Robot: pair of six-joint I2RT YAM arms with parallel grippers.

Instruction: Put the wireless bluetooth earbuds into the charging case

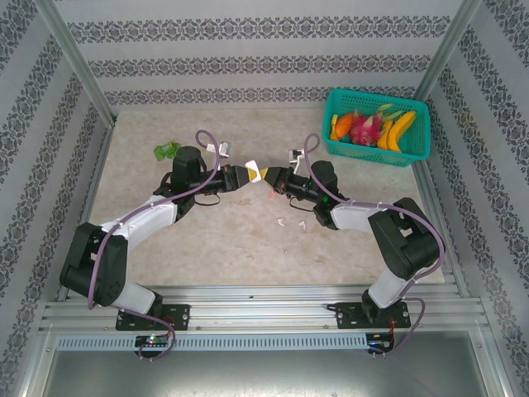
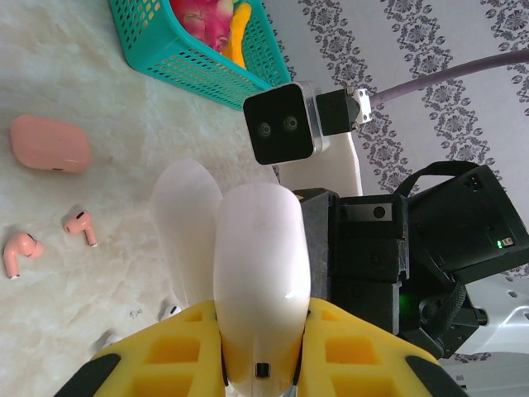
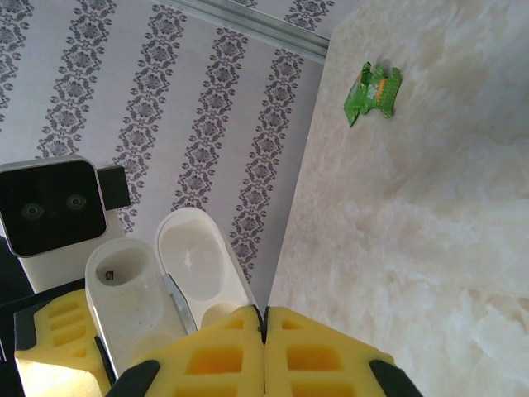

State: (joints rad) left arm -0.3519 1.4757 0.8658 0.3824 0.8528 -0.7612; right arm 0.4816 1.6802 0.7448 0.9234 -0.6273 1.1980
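White case (image 2: pixel 260 248) held open above the surface (image 2: pixel 124 182).
The left hand (image 2: pixel 260 368) grips its lower end, hiding it; the lid is swung open. The right hand (image 3: pixel 264 351) is pressed closed just beside the case; whether it pinches anything cannot be made out. Two pink earbuds (image 2: pixel 80 226) lie by a pink case (image 2: pixel 50 142), off to one side of the left hand; two white earbuds (image 2: pixel 169 311) peek out, half hidden behind it.
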